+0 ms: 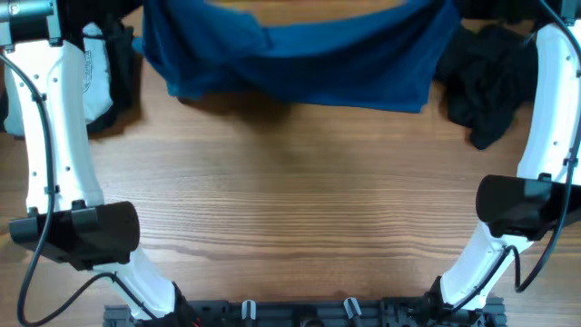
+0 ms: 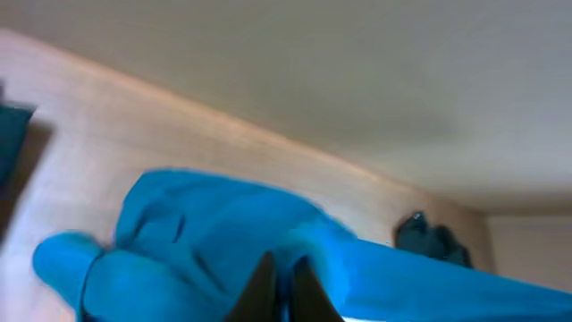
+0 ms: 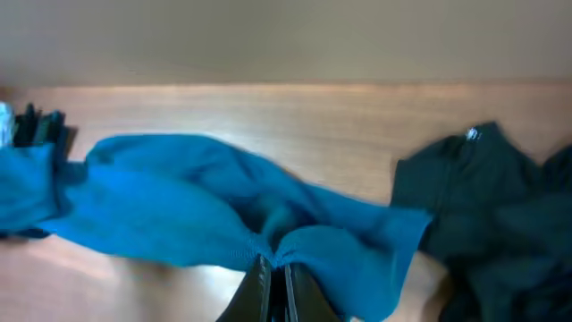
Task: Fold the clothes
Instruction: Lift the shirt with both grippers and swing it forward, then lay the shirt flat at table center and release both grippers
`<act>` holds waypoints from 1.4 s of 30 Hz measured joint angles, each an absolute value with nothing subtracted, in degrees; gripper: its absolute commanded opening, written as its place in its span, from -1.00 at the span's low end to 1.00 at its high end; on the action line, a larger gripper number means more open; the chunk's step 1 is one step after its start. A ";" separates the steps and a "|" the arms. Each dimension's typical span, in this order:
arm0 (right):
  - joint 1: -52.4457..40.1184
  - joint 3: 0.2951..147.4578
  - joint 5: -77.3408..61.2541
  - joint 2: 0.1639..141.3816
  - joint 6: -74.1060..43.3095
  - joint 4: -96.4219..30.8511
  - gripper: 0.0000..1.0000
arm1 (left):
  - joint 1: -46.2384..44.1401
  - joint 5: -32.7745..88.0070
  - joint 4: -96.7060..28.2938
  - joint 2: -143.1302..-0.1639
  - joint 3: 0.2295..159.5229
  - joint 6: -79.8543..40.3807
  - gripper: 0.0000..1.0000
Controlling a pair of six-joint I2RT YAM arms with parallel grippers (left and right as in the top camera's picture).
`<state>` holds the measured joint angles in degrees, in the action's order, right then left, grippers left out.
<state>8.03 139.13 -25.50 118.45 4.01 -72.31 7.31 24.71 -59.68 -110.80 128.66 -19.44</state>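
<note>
The clothes [image 1: 300, 54] are one deep-blue garment, stretched across the far edge of the table with its lower hem hanging in the air above the wood. In the left wrist view my left gripper [image 2: 281, 265] is shut on a bunched fold of the blue fabric [image 2: 214, 233]. In the right wrist view my right gripper [image 3: 278, 265] is shut on a puckered edge of the same garment [image 3: 170, 206], which hangs away from it to the left. Neither gripper's fingertips show in the overhead view; only the white arms show, at the left and right sides.
A black garment [image 1: 486, 82] lies heaped at the far right, also seen in the right wrist view [image 3: 492, 206]. White printed cloth [image 1: 95, 73] and dark cloth sit at the far left. The wooden table [image 1: 300, 191] stretches between the two arms.
</note>
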 measured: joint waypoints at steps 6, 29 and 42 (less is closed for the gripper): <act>8.03 139.13 -26.39 118.37 4.43 -84.20 -0.91 | 7.46 23.83 -74.28 -110.72 128.70 -18.50 -0.92; 8.03 128.01 -23.00 103.98 4.29 -92.18 -0.91 | 3.95 19.46 -96.47 -101.93 127.96 -13.15 -0.92; 8.01 91.94 -18.79 83.15 1.08 -88.64 -0.92 | -5.58 9.41 -95.55 -94.45 107.83 -21.82 -0.92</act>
<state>8.01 91.94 -18.79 83.15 1.08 -88.64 -5.58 9.41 -95.55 -94.45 107.83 -21.82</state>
